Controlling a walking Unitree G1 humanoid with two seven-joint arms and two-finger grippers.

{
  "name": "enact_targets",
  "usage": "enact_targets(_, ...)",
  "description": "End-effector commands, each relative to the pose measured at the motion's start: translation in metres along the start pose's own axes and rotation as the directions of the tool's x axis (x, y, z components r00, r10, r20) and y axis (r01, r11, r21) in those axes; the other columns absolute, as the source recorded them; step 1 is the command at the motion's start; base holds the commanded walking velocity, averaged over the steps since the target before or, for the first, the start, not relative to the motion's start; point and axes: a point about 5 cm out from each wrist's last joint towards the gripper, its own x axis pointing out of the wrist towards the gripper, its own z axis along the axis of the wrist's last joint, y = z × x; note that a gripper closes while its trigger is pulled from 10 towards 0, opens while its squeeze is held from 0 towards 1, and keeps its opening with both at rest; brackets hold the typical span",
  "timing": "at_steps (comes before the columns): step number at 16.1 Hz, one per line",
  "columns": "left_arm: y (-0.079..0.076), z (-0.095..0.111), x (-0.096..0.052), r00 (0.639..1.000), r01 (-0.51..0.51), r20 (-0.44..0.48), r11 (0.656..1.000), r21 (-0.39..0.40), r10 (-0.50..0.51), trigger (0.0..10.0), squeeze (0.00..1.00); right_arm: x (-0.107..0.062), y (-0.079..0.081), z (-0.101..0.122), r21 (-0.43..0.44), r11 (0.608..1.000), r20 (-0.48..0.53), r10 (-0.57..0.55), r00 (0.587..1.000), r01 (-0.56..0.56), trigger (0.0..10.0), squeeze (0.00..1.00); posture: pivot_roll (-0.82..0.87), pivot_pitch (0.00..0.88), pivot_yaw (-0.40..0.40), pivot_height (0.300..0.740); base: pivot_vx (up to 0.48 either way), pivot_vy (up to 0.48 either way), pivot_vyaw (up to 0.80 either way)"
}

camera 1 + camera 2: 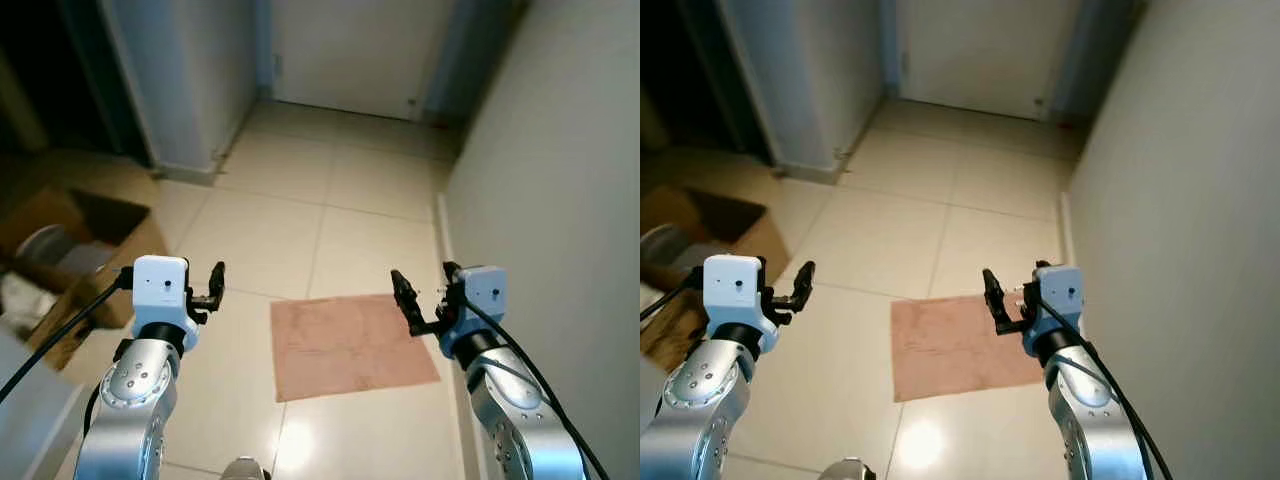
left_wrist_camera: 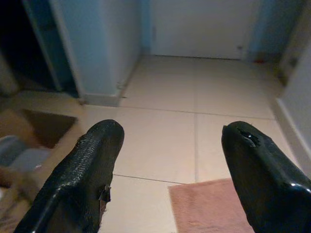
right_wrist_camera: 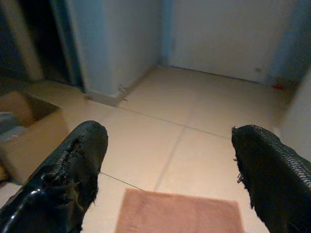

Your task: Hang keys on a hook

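Observation:
I am in a tiled hallway with both arms raised in front of me. My left gripper [image 1: 214, 284] is held over the floor tiles to the left of a pink mat [image 1: 350, 345]. In its wrist view the left gripper [image 2: 170, 136] is open, with only floor showing between its black fingers [image 2: 92, 165]. My right gripper [image 1: 424, 292] hovers above the mat's right edge, close to the right-hand wall. Its wrist view shows the right gripper [image 3: 170, 133] open, with nothing between the fingertips [image 3: 82, 150].
A white wall [image 1: 560, 150] runs close along my right. At the left stands an open cardboard box [image 1: 90, 250] holding some items. A wall corner [image 1: 180, 90] juts out ahead on the left beside a dark opening. A pale door [image 1: 350, 50] closes the far end.

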Motion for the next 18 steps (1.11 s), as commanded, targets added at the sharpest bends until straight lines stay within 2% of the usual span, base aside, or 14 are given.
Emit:
enact_targets(1,-0.002,-0.003,-0.001,1.0,-0.012,-0.009,1.0,0.022,0.012,10.0,0.0,0.005,0.003,0.008,0.005,0.999,0.031,0.034,0.999,-0.034,10.0,1.0,0.0,0.0,-0.099,0.74,0.0,0.0,0.79)
enact_targets(3,0.005,-0.006,-0.005,0.999,-0.051,-0.012,0.999,0.02,0.051,10.0,0.0,0.008,-0.002,0.003,-0.051,0.998,-0.024,0.044,0.999,-0.046,10.0,1.0,0.01,0.0,-0.12,0.74,0.0,0.0,0.8)
enact_targets(4,0.009,-0.01,-0.009,0.997,-0.069,-0.024,0.998,0.01,0.07,10.0,0.0,0.006,-0.009,0.002,-0.083,0.996,-0.038,0.017,0.999,-0.02,10.0,1.0,0.01,0.0,-0.122,0.74,0.0,0.0,0.8)
enact_targets(5,0.007,-0.012,-0.009,0.998,-0.052,-0.029,0.998,-0.022,0.052,10.0,0.0,0.006,-0.022,0.003,-0.078,0.996,-0.032,-0.054,0.998,0.051,10.0,1.0,0.01,0.0,-0.124,0.74,0.0,0.0,0.79)
enact_targets(8,0.0,-0.017,-0.009,0.999,-0.025,-0.04,0.999,-0.043,0.023,10.0,0.0,0.007,-0.038,0.004,-0.098,0.987,-0.062,-0.134,0.989,0.127,10.0,1.0,0.0,0.0,-0.159,0.74,0.0,0.0,0.79)
enact_targets(9,-0.001,-0.018,-0.01,0.999,-0.029,-0.041,1.0,-0.01,0.028,10.0,0.0,0.006,-0.04,0.003,-0.121,0.985,-0.067,-0.129,0.989,0.12,10.0,1.0,0.01,0.0,-0.162,0.74,0.0,0.0,0.8)
enact_targets(10,-0.003,-0.02,-0.01,0.998,-0.027,-0.053,0.998,0.062,0.031,10.0,0.0,0.005,-0.043,0.0,-0.147,0.982,-0.074,-0.131,0.989,0.119,10.0,1.0,0.01,0.0,-0.169,0.74,0.0,0.0,0.8)
enact_targets(11,-0.006,-0.018,-0.01,0.999,-0.013,-0.042,0.997,0.075,0.016,10.0,0.0,0.004,-0.043,-0.001,-0.128,0.983,-0.07,-0.139,0.988,0.129,10.0,1.0,0.02,0.0,-0.164,0.74,0.0,0.0,0.8)
enact_targets(14,-0.01,-0.003,0.005,0.999,0.044,-0.006,0.999,0.01,-0.044,10.0,0.0,0.001,-0.034,-0.006,-0.022,0.98,-0.053,-0.2,0.978,0.199,10.0,1.0,0.0,0.0,-0.087,0.74,0.0,0.0,0.8)
enact_targets(16,-0.009,0.0,0.011,0.999,0.047,0.001,0.999,-0.002,-0.047,10.0,0.0,-0.003,-0.034,-0.008,-0.009,0.975,-0.057,-0.223,0.973,0.223,10.0,1.0,-0.01,0.0,-0.057,0.74,0.0,0.0,0.8)
enact_targets(18,-0.012,0.003,0.015,0.998,0.068,0.016,0.997,0.03,-0.069,10.0,0.0,-0.006,-0.036,-0.009,-0.012,0.97,-0.067,-0.245,0.967,0.245,10.0,1.0,-0.02,0.0,-0.043,0.74,0.0,0.0,0.8)
